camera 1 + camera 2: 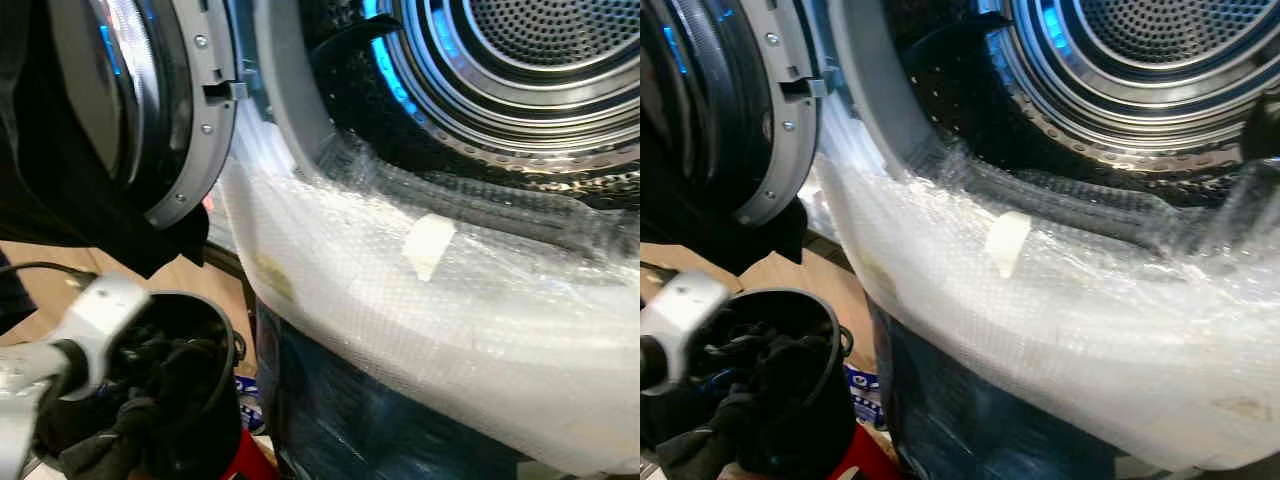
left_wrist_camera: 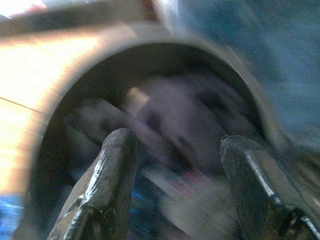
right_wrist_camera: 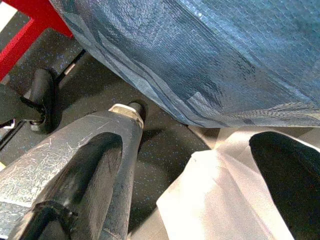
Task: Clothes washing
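Reaching down into a black laundry basket (image 1: 190, 380) near the robot's feet, the left gripper (image 2: 175, 165) holds its two fingers apart above the dark clothes (image 2: 170, 125) inside, probably to pick one up. The silver left arm (image 1: 95, 320) bends over the basket's rim. The right gripper (image 3: 200, 165) hangs idle, fingers spread, near the floor. Beyond, the washing machine (image 1: 420, 290), wrapped in bubble film, stands with its door (image 1: 160, 100) swung open and its drum (image 1: 540, 50) ready for loading.
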